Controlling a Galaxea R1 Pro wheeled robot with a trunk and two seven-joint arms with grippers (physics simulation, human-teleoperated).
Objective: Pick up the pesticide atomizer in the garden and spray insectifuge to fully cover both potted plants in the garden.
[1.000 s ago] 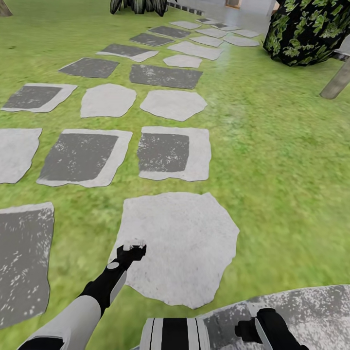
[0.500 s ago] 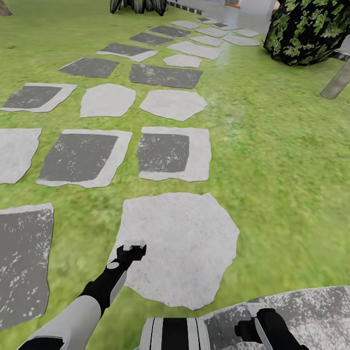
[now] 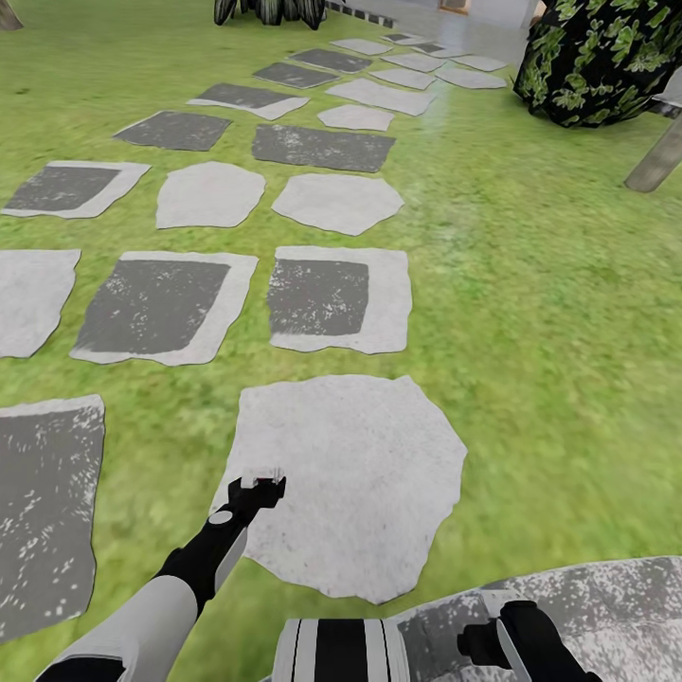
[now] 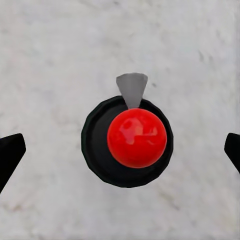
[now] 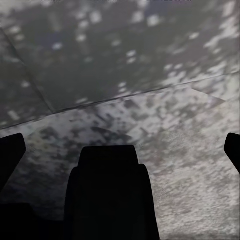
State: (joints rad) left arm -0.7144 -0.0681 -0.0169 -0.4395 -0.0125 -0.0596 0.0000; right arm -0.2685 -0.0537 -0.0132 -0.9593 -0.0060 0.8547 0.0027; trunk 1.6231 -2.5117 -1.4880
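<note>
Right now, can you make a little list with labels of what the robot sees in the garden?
ground: green grass with a path of grey stepping stones
nearest stone: big pale slab
left gripper: over the pale slab, fingers wide apart in the left wrist view
right gripper: over a speckled dark stone
far right: leafy dark bush
sprayer: not spotted yet

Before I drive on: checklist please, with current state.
1. Left tool open: ok, fingertips wide apart above the pale stone.
2. Right tool open: ok, above the speckled stone.
3. Sprayer in hand: not ok, both tools are open.
4. Route ahead: ok, paving runs forward across the grass.
5. Bush: ok, ahead on the right, off the paving.
6. Red ball between the left fingertips: cannot tell what it is.
</note>
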